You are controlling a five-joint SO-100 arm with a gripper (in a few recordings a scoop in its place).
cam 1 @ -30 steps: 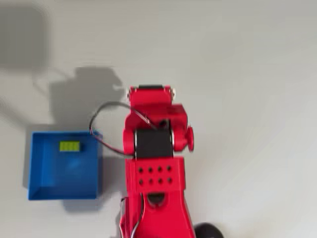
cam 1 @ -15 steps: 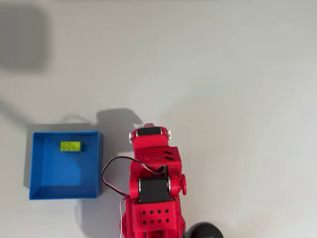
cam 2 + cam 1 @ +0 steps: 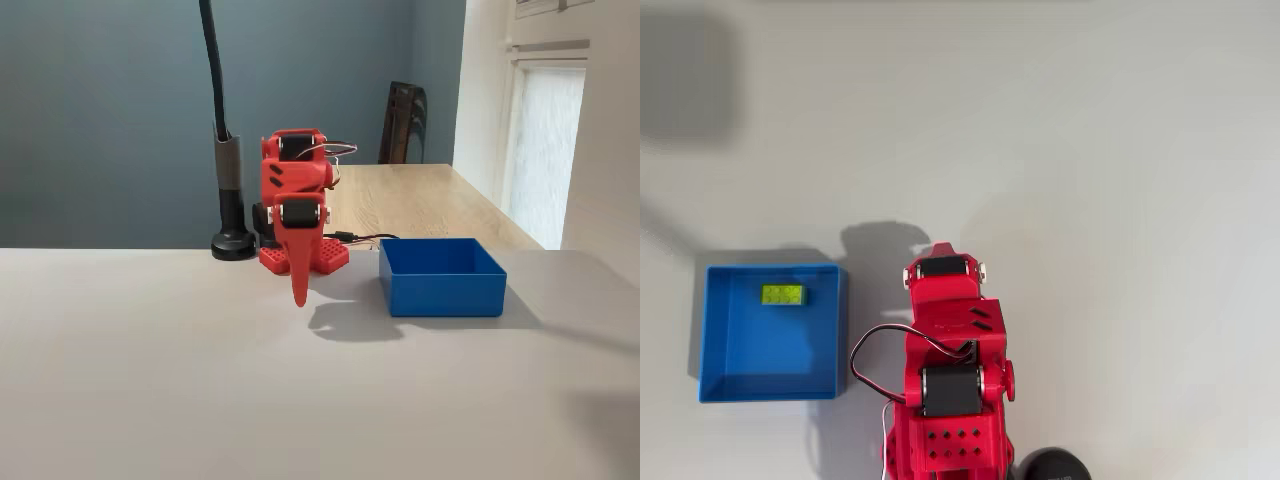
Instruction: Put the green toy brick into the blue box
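In the overhead view the blue box (image 3: 772, 333) sits at left, the green brick (image 3: 784, 294) lying on its floor near the far wall. Just right of it the red arm (image 3: 952, 370) is folded up — its gripper (image 3: 299, 296) hangs pointing down above the table, fingers together, holding nothing.

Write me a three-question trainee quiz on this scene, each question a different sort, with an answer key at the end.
1. True or false: the green toy brick lies on the floor of the blue box.
2. Multiple choice: in the overhead view, the brick sits nearest which wall of the box? A) the top wall B) the bottom wall C) the right wall
3. Fill in: in the fixed view, the gripper points ____ toward the table, beside the box, not over it.

Key: 1 true; 2 A; 3 down
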